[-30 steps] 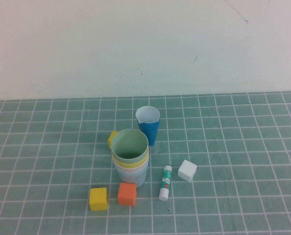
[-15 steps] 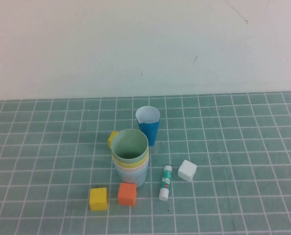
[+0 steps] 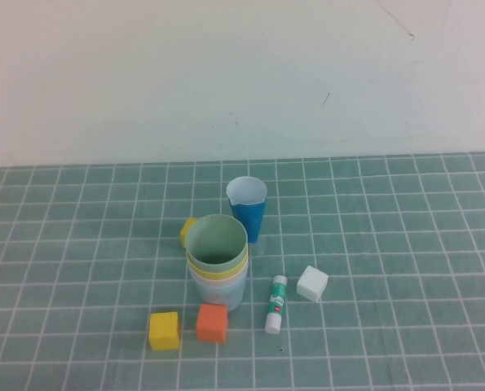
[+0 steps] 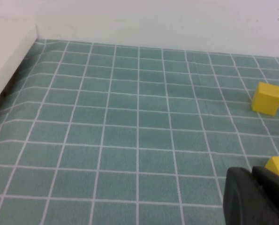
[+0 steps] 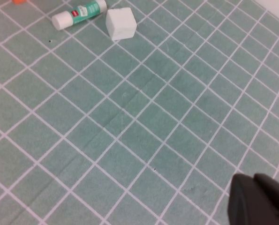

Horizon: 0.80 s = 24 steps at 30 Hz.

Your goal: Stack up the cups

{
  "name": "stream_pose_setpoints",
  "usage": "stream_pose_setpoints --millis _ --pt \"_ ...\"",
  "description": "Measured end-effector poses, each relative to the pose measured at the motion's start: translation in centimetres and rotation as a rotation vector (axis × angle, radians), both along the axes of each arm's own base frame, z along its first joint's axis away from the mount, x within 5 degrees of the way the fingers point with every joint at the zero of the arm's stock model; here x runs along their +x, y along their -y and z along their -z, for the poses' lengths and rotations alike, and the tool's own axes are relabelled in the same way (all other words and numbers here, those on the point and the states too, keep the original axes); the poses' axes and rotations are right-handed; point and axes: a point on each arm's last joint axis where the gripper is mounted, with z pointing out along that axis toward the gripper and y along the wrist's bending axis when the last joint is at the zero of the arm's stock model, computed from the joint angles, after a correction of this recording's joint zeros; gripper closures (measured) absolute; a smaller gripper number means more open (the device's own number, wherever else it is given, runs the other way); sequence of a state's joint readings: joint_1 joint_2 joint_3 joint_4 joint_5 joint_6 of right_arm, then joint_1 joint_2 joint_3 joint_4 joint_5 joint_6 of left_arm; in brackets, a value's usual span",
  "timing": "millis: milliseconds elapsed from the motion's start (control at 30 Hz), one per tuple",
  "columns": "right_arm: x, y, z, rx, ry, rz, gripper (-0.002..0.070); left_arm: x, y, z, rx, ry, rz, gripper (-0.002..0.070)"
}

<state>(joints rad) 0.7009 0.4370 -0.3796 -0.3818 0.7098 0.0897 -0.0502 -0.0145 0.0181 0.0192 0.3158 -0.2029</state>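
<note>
On a green mat ruled with a white grid [image 3: 405,244], before a plain pale wall [image 3: 242,73], four wide matte plastic cups [image 3: 217,269] stand nested upright in a single stack near the middle of the table: the pale green tumbler [image 3: 217,241] sits on top, the rim of the yellow tumbler [image 3: 215,275] shows just below it, then a thin pink edge, with the light blue tumbler [image 3: 219,295] at the base. Going left to right, the left gripper [image 4: 252,199] hangs low over bare mat at the left side, out of the high view, its dark jaws shut on nothing, with a yellow cube near its tip. A yellow foam cube [image 3: 164,331] lies in front of the stack on the left, and another small yellow block [image 3: 187,231] peeks out from behind the stack, touching or just beside it. An orange cube [image 3: 212,322] sits just in front of the stack. Behind and to the right stands a narrower dark blue cup with a white inside [image 3: 247,208], upright and apart. Further right lie a white glue stick with a green label [image 3: 275,304] and a white cube [image 3: 312,283], close together. The right gripper [image 5: 261,201] hovers over bare mat at the right side, also closed and empty.
</note>
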Motion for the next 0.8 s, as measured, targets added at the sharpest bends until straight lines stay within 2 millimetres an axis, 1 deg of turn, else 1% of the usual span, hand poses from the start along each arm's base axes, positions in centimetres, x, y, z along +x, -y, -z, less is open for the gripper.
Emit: stream_pose_setpoints --millis 167,800 --pt "-0.02 0.03 0.03 -0.003 -0.004 0.002 0.0678 -0.01 0.06 -0.06 0.045 0.004 0.019 0.0676" --pt "-0.05 0.08 0.09 -0.008 -0.011 0.005 0.0678 -0.01 0.1 -0.06 0.055 0.004 0.027 0.0676"
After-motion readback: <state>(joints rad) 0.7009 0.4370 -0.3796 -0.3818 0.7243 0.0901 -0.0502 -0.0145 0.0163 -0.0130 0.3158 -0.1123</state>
